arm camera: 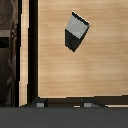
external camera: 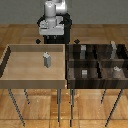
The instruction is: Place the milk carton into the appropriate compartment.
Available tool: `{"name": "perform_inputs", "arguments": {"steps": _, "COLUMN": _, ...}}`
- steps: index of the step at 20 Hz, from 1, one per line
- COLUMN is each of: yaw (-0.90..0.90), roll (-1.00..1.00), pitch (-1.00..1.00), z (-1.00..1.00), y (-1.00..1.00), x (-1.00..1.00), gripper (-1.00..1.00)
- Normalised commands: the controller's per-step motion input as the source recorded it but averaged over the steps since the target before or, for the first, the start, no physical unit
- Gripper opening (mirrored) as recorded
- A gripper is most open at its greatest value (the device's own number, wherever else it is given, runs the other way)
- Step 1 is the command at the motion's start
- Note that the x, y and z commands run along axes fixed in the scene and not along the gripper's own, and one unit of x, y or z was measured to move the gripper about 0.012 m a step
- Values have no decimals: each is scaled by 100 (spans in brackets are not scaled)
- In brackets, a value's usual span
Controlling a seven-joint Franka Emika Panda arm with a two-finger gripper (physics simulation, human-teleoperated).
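Observation:
The milk carton is a small upright grey box with a lighter top. It stands alone on the floor of the light wooden bin, near its middle. It also shows in the wrist view, seen from above. My gripper hangs above the far side of the wooden bin, higher than the carton and apart from it. In the wrist view the gripper is open and empty, with only its two fingertips showing, spread wider than the carton.
A dark bin with several compartments stands at the exterior view's right, touching the wooden bin. Small grey shapes sit in its compartments. Its dark edge shows in the wrist view. Both bins stand on thin legs over a wooden floor.

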Motion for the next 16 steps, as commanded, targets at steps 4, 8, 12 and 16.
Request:
{"name": "perform_inputs", "arguments": {"steps": 4, "yaw": 0, "roll": 0, "pitch": 0, "z": 0, "y": 0, "x": 0, "gripper": 100}}
{"name": "perform_inputs", "arguments": {"steps": 8, "yaw": 0, "roll": 0, "pitch": 0, "z": 0, "y": 0, "x": 0, "gripper": 100}}
{"name": "perform_inputs", "arguments": {"steps": 12, "yaw": -15, "roll": 0, "pitch": 0, "z": 0, "y": 0, "x": 0, "gripper": 100}}
{"name": "perform_inputs", "arguments": {"steps": 16, "yaw": -98, "roll": 0, "pitch": 0, "z": 0, "y": 0, "x": 0, "gripper": 100}}
